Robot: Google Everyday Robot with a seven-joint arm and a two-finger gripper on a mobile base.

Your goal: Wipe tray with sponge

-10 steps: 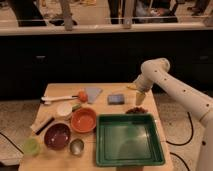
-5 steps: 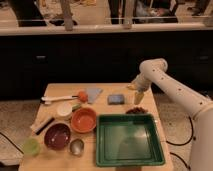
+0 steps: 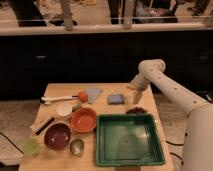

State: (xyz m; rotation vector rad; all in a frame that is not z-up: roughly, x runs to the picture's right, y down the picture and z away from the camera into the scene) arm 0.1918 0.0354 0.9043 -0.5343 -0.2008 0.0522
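The green tray [image 3: 104, 150] lies on the front right of the wooden table. The small blue sponge [image 3: 116, 99] lies flat on the table behind the tray. My gripper [image 3: 136, 98] hangs from the white arm just to the right of the sponge, a little above the tabletop and behind the tray's far right corner. It holds nothing that I can see.
An orange bowl [image 3: 83, 119], a dark red bowl [image 3: 57, 136], a metal cup [image 3: 76, 147], a green cup [image 3: 31, 146] and a white cup [image 3: 64, 109] stand left of the tray. A grey-blue folded cloth [image 3: 93, 94] and an orange ball [image 3: 81, 95] lie at the back. Something dark [image 3: 136, 110] lies under the gripper.
The arm has swung slightly left and back, bringing the gripper closer to the sponge. Nothing on the table has moved.
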